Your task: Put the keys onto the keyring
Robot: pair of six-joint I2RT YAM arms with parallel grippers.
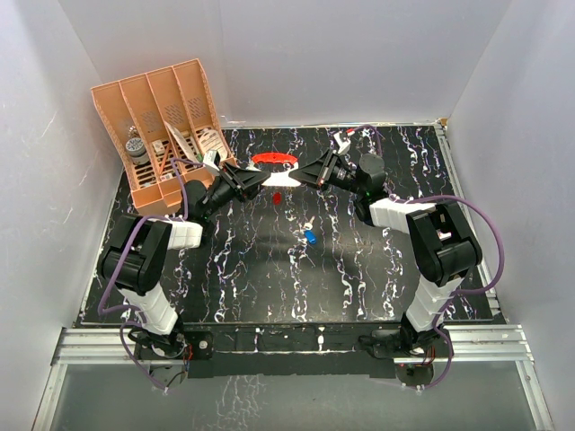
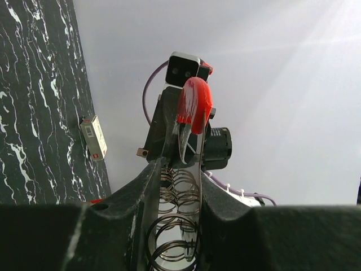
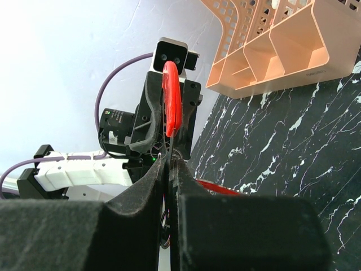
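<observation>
at the far left corner stands a peach plastic slotted file organiser (image 1: 166, 126) on the black, white-veined marble-look table (image 1: 225, 278). next, the left gripper (image 1: 259, 180) meets the thin red oval keyring (image 1: 274, 158), held above mid-table. its fingers (image 2: 148, 197) sit slightly apart around a silvery strip; whether they pinch it i cannot tell. just nearer lies the tiny red-headed key (image 1: 278, 196), with the tiny blue-headed key (image 1: 310, 237) closer to the bases. rightward, the right gripper (image 1: 298, 177) is pressed tight on the keyring's edge.
</observation>
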